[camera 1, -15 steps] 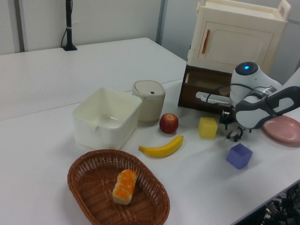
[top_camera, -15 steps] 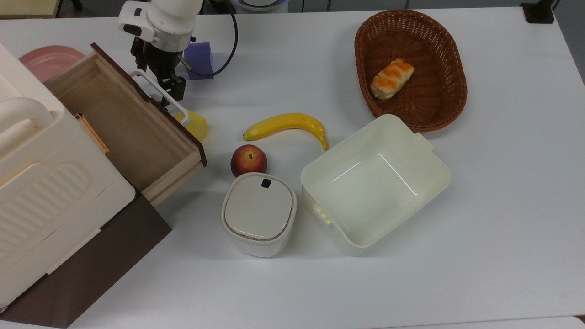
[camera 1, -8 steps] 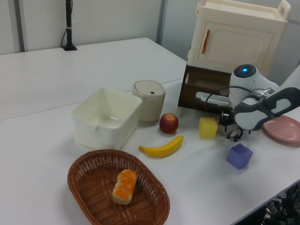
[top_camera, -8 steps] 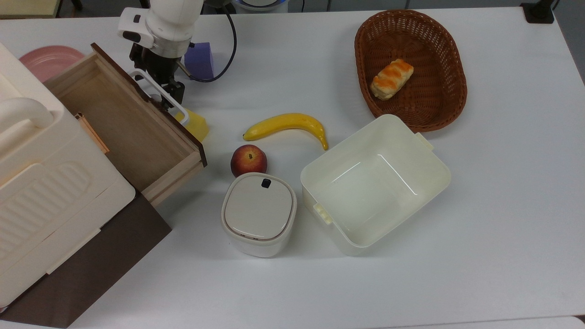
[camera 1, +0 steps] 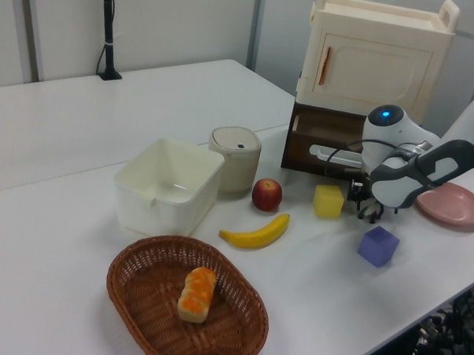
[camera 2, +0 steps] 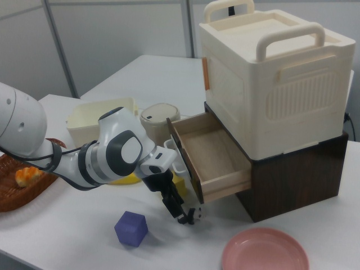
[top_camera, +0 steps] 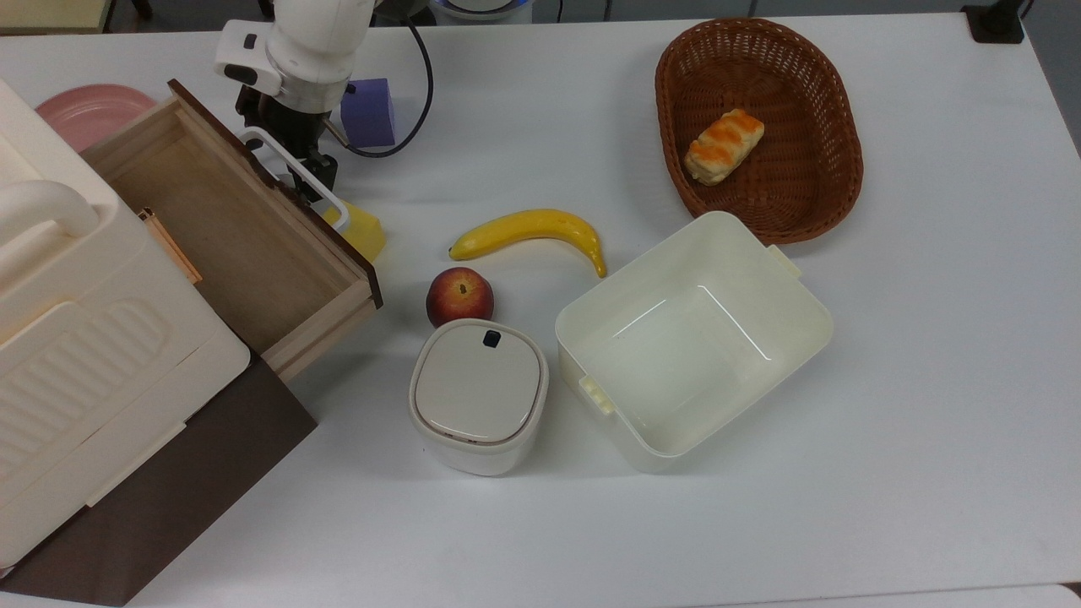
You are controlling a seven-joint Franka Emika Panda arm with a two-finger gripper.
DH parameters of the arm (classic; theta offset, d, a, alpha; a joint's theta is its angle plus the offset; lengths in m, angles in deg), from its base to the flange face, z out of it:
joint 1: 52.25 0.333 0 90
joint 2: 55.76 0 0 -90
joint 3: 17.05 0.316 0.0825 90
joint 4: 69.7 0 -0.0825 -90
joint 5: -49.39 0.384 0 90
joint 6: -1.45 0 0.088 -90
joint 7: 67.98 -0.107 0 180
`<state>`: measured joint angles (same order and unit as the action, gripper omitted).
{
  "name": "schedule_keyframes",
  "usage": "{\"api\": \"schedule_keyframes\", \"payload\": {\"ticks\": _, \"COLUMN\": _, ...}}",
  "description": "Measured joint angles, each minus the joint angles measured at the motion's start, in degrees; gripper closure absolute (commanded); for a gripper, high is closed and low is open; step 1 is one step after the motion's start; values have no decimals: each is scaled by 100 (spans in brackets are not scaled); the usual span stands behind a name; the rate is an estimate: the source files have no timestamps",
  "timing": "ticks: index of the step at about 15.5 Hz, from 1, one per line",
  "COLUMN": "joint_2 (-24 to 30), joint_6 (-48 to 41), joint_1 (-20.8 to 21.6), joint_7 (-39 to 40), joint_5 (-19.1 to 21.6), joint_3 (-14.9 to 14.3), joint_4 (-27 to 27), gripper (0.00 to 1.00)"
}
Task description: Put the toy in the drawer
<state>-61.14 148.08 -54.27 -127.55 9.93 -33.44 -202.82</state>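
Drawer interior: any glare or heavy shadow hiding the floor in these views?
Top view: the drawer floor is evenly lit, with no glare or hard shadow. Right view: the floor is plainly lit, with soft shade where it runs under the cream cabinet. Left view: its dark front faces the camera, and the part of the inside that shows above it is in shadow.

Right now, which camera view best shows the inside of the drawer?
The top view: it looks straight into the drawer. The right view sees inside obliquely; the left view shows its dark front.
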Motion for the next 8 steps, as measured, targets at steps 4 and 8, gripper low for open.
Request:
{"api": "schedule_keyframes", "payload": {"ticks": 4, "joint_2": -37, "joint_6": 41, "joint_1": -3, "joint_7": -1, "joint_5": -1, "joint_3": 0, "joint_4": 20, "gripper": 74}}
{"api": "schedule_keyframes", "payload": {"ticks": 8, "joint_2": -20, "joint_6": 172, "joint_1": -5, "joint_7": -3, "joint_5": -7, "joint_3": 0, "joint_4": 61, "gripper": 82}}
